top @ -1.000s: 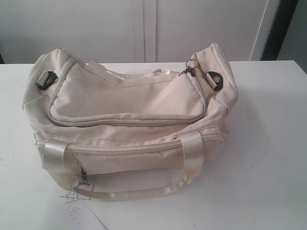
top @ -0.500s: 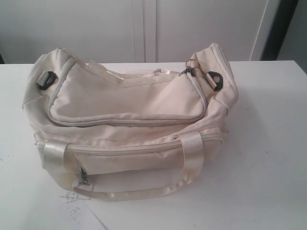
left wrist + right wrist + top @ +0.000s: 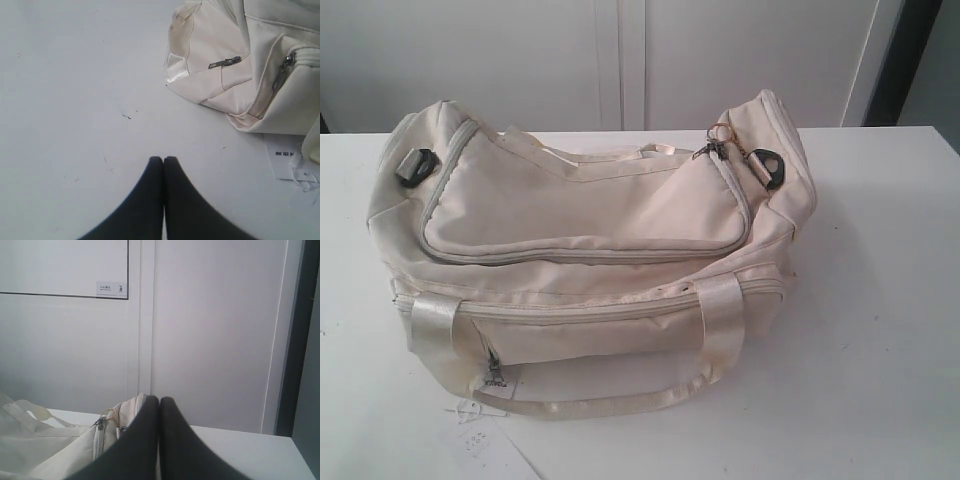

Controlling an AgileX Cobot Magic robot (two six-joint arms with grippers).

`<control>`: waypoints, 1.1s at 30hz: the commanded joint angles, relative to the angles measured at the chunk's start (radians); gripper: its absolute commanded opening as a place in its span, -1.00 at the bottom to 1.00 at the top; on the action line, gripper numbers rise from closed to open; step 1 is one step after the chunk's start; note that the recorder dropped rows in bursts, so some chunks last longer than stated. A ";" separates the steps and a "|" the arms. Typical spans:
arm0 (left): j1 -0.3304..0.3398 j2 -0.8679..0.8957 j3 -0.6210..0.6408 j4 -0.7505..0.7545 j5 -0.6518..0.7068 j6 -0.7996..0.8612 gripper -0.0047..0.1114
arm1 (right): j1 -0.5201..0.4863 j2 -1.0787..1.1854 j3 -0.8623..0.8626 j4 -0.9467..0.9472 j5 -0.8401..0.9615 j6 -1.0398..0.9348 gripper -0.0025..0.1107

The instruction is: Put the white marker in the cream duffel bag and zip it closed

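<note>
- Across the middle of your white counter (image 3: 880,330) lies the cream duffel bag (image 3: 590,210). Its grey zipper (image 3: 570,256) looks closed, and the satin handles (image 3: 722,320) drape over the front.
- Your left pincer (image 3: 163,161) is pressed together, empty, over bare counter near the bag's end.
- Your right pincer (image 3: 159,400) is the same, near the other end.
- Pale wall panels (image 3: 620,60) stand behind.

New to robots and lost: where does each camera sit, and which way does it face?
Exterior: off the arms, looking down on the cream duffel bag; no robot visible.
Left wrist: looks down at table and bag corner, past shut left gripper.
Right wrist: looks level at the wall, past shut right gripper.
All share the bag.
</note>
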State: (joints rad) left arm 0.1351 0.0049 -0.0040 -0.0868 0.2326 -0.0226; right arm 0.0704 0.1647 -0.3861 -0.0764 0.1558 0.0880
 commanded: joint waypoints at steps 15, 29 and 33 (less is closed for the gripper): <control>0.002 -0.005 0.004 -0.001 -0.007 -0.001 -0.92 | 0.004 -0.005 0.006 0.001 0.000 0.004 -0.96; 0.002 -0.005 0.004 -0.001 -0.007 -0.001 -0.92 | 0.004 -0.005 0.006 -0.001 0.000 0.004 -0.96; 0.002 -0.005 0.004 -0.001 -0.007 -0.001 -0.92 | 0.004 -0.005 0.006 0.042 0.000 0.004 -0.96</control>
State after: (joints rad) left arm 0.1351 0.0049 -0.0040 -0.0852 0.2294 -0.0226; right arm 0.0704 0.1647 -0.3861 -0.0637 0.1558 0.0900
